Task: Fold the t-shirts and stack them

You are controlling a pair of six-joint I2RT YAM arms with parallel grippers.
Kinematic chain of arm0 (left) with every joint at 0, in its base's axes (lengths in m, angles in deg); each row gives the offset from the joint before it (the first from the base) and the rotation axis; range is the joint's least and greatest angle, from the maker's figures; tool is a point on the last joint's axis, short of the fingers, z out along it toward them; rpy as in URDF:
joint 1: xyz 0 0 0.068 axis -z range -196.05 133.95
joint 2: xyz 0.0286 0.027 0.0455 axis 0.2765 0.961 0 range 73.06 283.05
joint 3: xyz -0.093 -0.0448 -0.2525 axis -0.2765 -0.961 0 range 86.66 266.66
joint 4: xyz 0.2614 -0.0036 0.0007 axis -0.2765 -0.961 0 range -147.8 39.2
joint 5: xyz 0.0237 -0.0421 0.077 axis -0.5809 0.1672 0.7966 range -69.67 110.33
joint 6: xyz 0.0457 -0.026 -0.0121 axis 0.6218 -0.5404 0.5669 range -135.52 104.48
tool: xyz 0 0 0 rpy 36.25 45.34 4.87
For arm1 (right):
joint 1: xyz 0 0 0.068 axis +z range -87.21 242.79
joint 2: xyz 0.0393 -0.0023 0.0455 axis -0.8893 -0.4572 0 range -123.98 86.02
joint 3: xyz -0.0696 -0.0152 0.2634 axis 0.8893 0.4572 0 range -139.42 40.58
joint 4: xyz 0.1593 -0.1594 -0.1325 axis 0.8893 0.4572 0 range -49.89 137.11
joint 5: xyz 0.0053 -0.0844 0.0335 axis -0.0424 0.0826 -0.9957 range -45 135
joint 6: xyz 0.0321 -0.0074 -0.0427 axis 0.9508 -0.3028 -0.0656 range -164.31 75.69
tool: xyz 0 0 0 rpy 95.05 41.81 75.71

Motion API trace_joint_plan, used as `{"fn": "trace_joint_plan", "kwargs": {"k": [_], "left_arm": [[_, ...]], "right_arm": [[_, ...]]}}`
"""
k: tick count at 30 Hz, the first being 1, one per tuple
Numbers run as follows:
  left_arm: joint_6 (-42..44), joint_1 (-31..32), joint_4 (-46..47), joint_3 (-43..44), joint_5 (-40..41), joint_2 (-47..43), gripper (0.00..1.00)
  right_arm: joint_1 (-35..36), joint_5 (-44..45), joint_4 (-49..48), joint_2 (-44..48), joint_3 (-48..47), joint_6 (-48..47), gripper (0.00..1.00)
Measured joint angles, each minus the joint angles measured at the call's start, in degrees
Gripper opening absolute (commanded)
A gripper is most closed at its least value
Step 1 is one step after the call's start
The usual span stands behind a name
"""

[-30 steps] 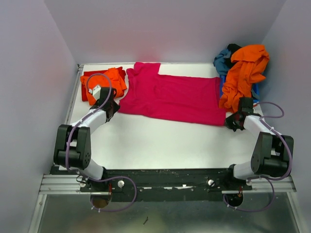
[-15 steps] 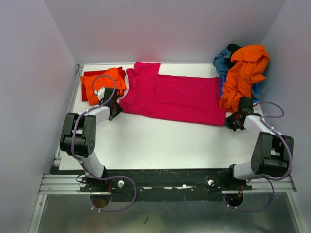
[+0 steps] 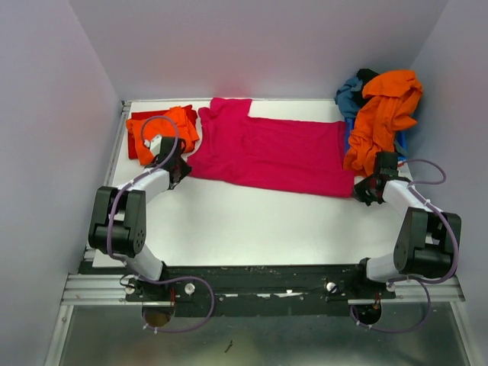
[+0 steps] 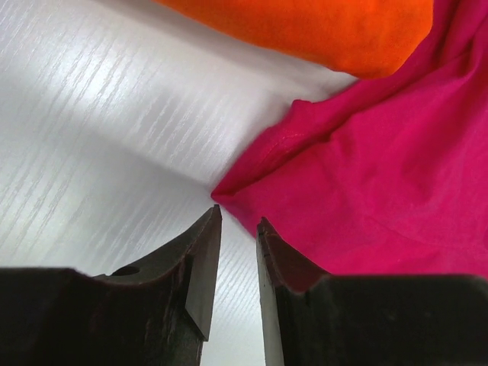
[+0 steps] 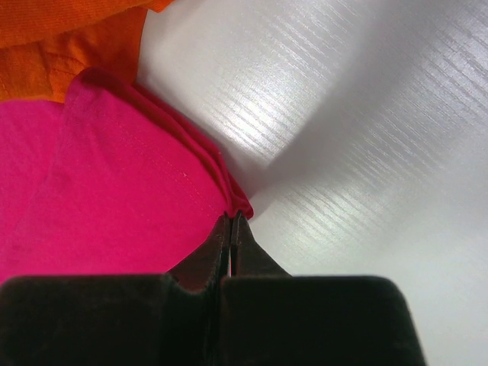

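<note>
Table [image 3: 229, 221]: white; both arms are bolted at its near edge.
Magenta t-shirt [image 3: 267, 152]: spread flat across the far half of the table, neck end to the left, hem to the right.
Heap: a loose orange t-shirt [image 3: 381, 122] is draped over a teal t-shirt [image 3: 349, 95] and a black t-shirt [image 3: 367, 75] at the far right corner, just beside the magenta hem.
Stack: a folded orange t-shirt [image 3: 171, 126] lies on a red t-shirt [image 3: 132, 143] at the far left corner, touching the magenta one.
Left pincer [image 4: 238, 217]: low over the table at the magenta t-shirt's near left corner, spread by a narrow gap with bare table showing through it; the cloth tip sits just ahead of the fingertips.
Right pincer [image 5: 231, 217]: pressed together, pinching the magenta t-shirt's near right corner, where the cloth bunches into small folds.
</note>
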Motion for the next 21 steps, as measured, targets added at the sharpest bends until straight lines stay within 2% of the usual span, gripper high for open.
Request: {"fn": "trace_joint_plan", "kwargs": {"k": [14, 16, 20, 21], "left_arm": [[0.0, 0.0, 0.6, 5.3, -0.5, 8.4, 0.38], [-0.2, 0.0, 0.3, 6.4, -0.4, 9.4, 0.3], [-0.3, 0.0, 0.3, 6.8, -0.4, 9.9, 0.01], [-0.2, 0.0, 0.2, 7.1, -0.4, 10.2, 0.0]], "right_arm": [[0.0, 0.0, 0.2, 0.0, -0.1, 0.0, 0.01], [0.0, 0.0, 0.3, 0.0, -0.1, 0.0, 0.01], [0.0, 0.0, 0.4, 0.2, -0.1, 0.0, 0.01], [0.0, -0.1, 0.4, 0.2, -0.1, 0.0, 0.01]]}}
